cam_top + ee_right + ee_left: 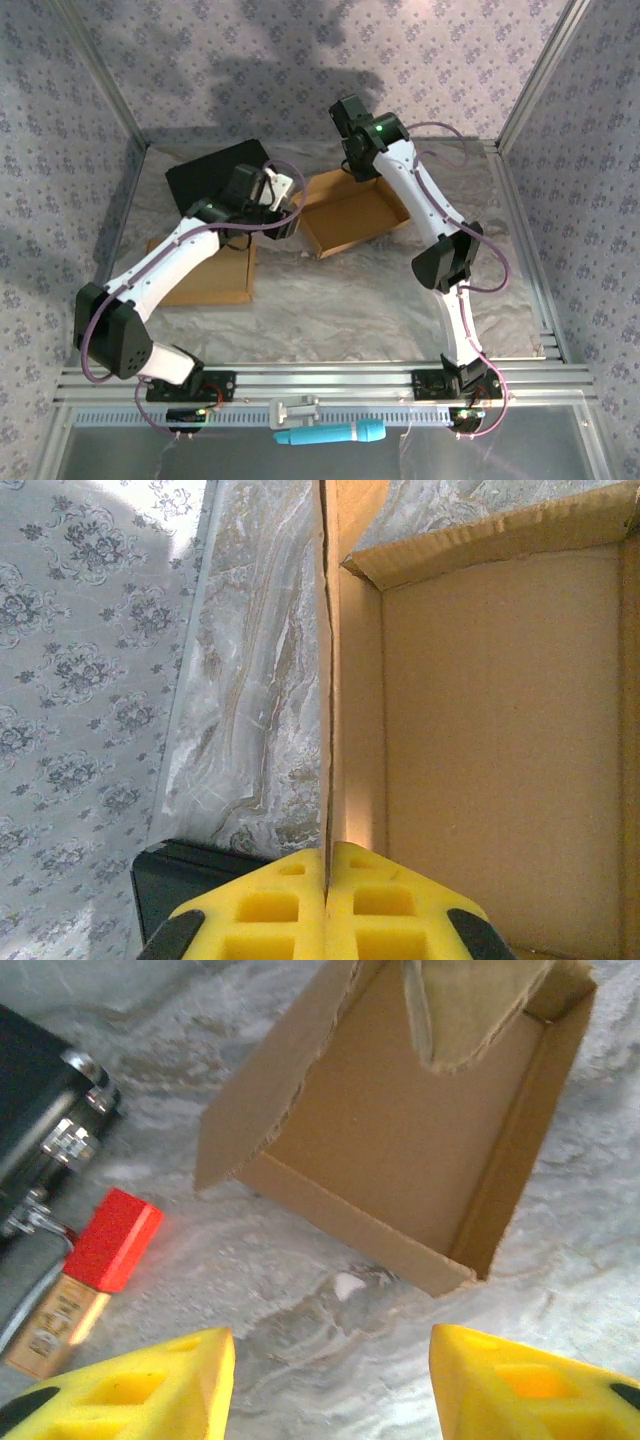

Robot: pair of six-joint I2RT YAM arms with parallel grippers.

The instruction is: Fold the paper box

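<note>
Out at the middle of the grey marbled table (340, 300), I see the shallow brown cardboard box (352, 215) sitting open side up, with one side wall splayed outward. My right gripper (327, 880) is clamped on the thin edge of a wall at the box's far side, its yellow fingers pressed together with the cardboard between them. My left gripper (330, 1360) hovers near the box's closest corner, jaws parted and holding nothing. Off to its left lie a small red block, a tan block (100, 1260) and a black case (30, 1090). A second shallow brown cardboard box (215, 275) sits under the left arm.
</note>
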